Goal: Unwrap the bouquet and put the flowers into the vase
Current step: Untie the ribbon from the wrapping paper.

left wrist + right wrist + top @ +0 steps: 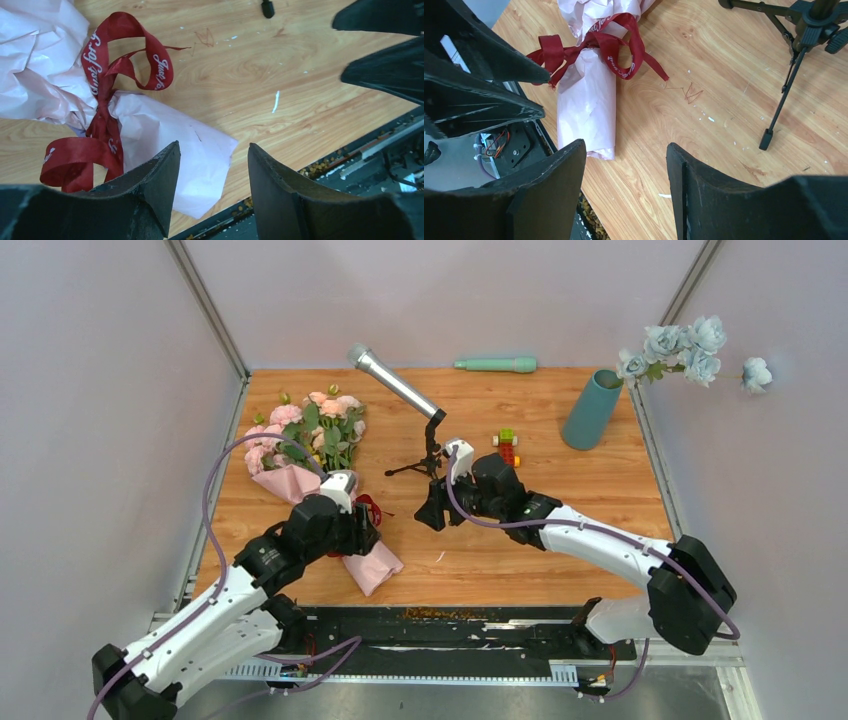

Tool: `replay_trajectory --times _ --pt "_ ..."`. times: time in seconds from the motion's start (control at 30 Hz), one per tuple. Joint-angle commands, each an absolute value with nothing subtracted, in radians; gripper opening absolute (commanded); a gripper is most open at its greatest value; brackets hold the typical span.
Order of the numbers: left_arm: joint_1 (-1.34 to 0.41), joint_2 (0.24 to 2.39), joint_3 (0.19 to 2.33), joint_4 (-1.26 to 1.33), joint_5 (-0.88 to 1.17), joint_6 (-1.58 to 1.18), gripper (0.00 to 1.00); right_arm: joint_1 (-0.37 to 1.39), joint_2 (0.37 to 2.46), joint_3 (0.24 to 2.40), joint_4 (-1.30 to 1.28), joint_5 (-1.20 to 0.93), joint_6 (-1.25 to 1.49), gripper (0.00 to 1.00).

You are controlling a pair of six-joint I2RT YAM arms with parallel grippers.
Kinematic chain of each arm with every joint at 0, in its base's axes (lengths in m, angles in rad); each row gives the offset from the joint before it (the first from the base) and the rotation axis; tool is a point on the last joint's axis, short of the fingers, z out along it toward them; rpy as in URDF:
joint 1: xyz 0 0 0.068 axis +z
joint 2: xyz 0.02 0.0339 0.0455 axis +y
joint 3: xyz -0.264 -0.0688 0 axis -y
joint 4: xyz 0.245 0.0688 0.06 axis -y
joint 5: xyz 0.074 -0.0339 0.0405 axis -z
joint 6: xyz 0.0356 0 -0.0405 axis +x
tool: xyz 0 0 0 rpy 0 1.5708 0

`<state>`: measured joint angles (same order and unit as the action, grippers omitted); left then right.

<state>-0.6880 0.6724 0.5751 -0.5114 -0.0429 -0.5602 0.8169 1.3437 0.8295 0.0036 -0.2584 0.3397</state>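
Hovering spread over the bouquet (150,117), left gripper (214,150) empty, right gripper (625,147) spread near the microphone stand.

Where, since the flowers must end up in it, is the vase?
In the top view, the vase stands at the table's far right corner, right of the toy bricks, pale blue flowers by its mouth.

We are seeing bright, even light from above; shadows are falling soft and faint on the table (600,470). The top view is reading sharp; the left gripper (214,147) is showing dark and slightly soft along the lower frame.
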Motion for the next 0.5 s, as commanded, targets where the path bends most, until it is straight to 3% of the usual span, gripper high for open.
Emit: replay_trajectory --times 0.0,0.47 --pt "-0.703 0.718 0.57 -0.467 -0.152 -0.59 0.6 0.798 1.3 0.814 0.051 -0.238 0.358 0.6" --pt "-0.7 0.682 0.537 -0.559 -0.348 -0.6 0.6 0.75 1.252 0.777 0.046 -0.253 0.354 0.6"
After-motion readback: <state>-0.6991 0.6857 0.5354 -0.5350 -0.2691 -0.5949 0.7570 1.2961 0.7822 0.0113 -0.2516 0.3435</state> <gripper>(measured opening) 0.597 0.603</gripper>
